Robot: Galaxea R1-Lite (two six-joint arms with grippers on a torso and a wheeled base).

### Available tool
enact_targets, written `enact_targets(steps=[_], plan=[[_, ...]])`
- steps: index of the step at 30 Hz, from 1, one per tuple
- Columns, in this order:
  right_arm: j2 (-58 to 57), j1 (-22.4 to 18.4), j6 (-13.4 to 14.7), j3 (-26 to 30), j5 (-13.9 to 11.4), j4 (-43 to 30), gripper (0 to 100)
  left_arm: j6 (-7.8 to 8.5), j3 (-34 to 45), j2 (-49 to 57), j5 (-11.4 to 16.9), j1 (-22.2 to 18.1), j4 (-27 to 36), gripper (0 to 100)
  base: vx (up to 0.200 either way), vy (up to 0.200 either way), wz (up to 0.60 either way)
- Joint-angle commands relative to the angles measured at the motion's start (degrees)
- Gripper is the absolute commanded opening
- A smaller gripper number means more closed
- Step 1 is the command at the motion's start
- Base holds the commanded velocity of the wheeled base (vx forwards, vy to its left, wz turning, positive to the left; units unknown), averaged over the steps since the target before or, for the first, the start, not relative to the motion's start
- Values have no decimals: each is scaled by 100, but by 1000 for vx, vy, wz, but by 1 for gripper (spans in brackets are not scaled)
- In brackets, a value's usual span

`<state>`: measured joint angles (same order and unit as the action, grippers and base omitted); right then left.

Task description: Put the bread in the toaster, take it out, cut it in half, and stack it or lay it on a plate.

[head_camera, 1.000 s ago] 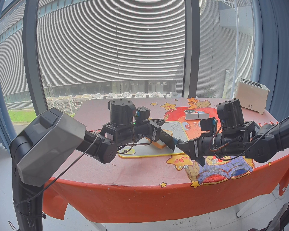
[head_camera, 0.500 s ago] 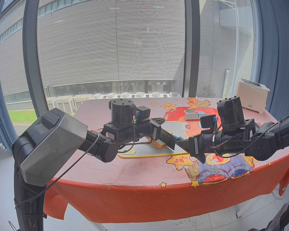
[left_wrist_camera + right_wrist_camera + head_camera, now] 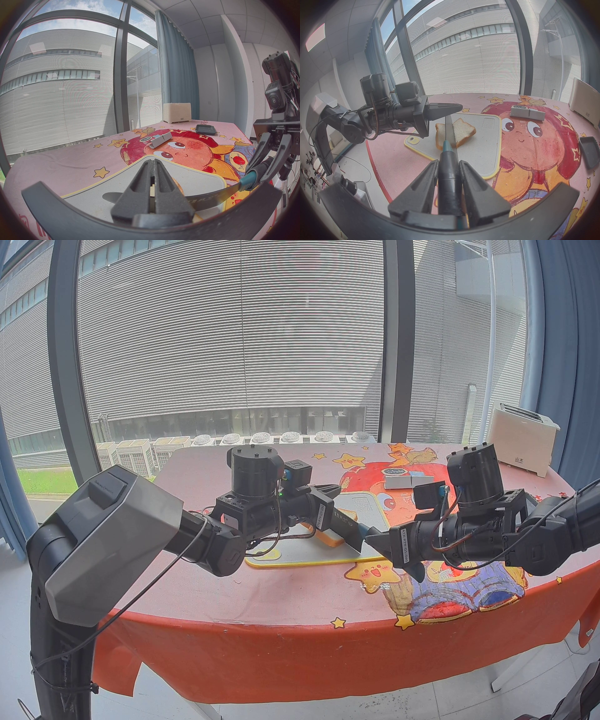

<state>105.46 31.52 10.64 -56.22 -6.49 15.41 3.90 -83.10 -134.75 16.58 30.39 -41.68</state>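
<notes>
I've got a chunky grey housing (image 3: 106, 543) on my left arm (image 3: 209, 546), then matte black links, round motor caps and thin black cables (image 3: 275, 524) looping off. Left tool (image 3: 353, 532) and right tool (image 3: 378, 541) both show black wedge-shaped fingers (image 3: 139, 189) and white label strips (image 3: 404, 546).

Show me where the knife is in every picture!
Head view: the knife is mid-picture, over the cutting board.
Left wrist view: the knife crosses the cutting board, handle in the right tool.
Right wrist view: the knife sits in the right tool, blade across the bread.
Shared landmark: the beige toaster at the table's far right corner.
</notes>
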Motion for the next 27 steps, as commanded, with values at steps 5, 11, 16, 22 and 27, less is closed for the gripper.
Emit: enact_targets(steps=[5,11,16,22,27], plan=[[-17,-6,34,-47,7,24,0,-3,-30,-68,3,2,-7,0,0,0,0],[45,-24,-10,-55,25,32,0,-3,-48,-165,3,2,-33,0,0,0,0],[18,-15,-10,-64,25,32,0,-3,-30,-156,3,-16,-33,0,0,0,0],[18,20,-10,-47,33,15,0,-3,-22,-139,3,-16,-33,0,0,0,0],[1,29,-10,-38,42,15,0,5,-30,-148,3,-7,-42,0,0,0,0]])
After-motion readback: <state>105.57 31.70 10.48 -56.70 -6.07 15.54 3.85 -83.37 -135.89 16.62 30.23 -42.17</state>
